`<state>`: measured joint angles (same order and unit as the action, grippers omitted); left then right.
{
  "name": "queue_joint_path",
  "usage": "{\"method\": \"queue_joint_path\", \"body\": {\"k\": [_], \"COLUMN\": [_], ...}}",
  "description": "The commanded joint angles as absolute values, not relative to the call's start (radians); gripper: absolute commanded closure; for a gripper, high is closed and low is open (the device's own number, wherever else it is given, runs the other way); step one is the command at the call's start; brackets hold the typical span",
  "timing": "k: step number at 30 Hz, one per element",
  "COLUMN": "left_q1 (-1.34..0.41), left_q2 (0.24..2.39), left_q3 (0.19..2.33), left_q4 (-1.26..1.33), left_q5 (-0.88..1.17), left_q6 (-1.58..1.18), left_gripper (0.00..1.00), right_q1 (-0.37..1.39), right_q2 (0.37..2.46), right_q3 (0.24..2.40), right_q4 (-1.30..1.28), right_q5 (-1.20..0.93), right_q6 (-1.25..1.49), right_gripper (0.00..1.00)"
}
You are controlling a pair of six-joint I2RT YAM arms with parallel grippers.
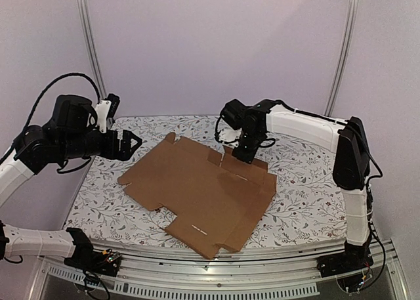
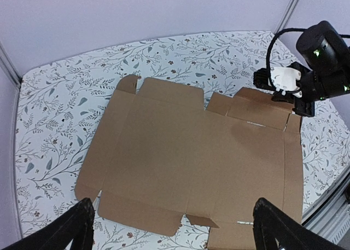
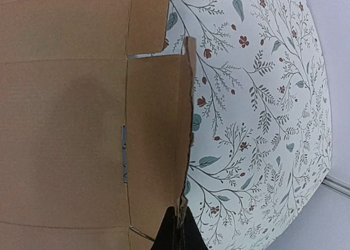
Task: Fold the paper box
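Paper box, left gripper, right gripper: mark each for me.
paper box (image 1: 197, 188): top external view, middle panel.
left gripper (image 1: 135, 145): top external view, between open fingertips.
right gripper (image 3: 176, 231): right wrist view, fingertips pinching flap edge.

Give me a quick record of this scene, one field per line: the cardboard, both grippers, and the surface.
object: brown cardboard die-cut sheet, unfolded, mostly flat
surface: floral-patterned table cover
raised part: far-right flap, tilted up slightly
right gripper: shut on that flap's edge
left gripper: open, off the sheet's left side, not touching it
fold progress: barely begun
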<state>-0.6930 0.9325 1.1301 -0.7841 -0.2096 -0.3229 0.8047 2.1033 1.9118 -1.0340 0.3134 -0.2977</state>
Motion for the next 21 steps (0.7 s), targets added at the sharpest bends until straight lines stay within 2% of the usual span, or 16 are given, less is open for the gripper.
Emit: {"method": "queue_joint_path", "body": {"k": [1,5,7,10,12,17,21], "left_q1": [-0.707,-0.707,-0.707,-0.707,-0.707,-0.707,-0.707], "left_q2": [0.923,0.928,0.93,0.93,0.932,0.946,0.956], "left_q3": [1.118,1.121,1.122,1.121,1.119,1.114,1.103], "left_q4": [-0.791,-0.792,-0.792,-0.791,-0.788,-0.773,-0.752], "left_q5": [-0.194,-0.195,-0.198,-0.204,-0.213,-0.215,-0.214], "left_q6": [-0.333,-0.334,-0.332,-0.33,-0.326,-0.319,-0.312], "left_gripper": [0.0,0.0,0.01,0.0,0.01,0.0,0.0], "right_q1": [0.801,0.801,0.801,0.799,0.798,0.799,0.798], "right_q2": [2.17,2.183,2.181,2.148,2.113,1.971,1.807], "right_q3": [1.966,1.99,1.998,1.984,1.961,1.856,1.663], "right_q4": [-1.007,-0.967,-0.961,-0.953,-0.945,-0.941,-0.93], "right_q5": [0.359,0.35,0.354,0.35,0.348,0.362,0.331], "right_q6": [-0.44,-0.472,-0.465,-0.433,-0.411,-0.284,-0.092], "right_gripper": [1.0,0.96,0.74,0.46,0.38,0.23,0.21]}}
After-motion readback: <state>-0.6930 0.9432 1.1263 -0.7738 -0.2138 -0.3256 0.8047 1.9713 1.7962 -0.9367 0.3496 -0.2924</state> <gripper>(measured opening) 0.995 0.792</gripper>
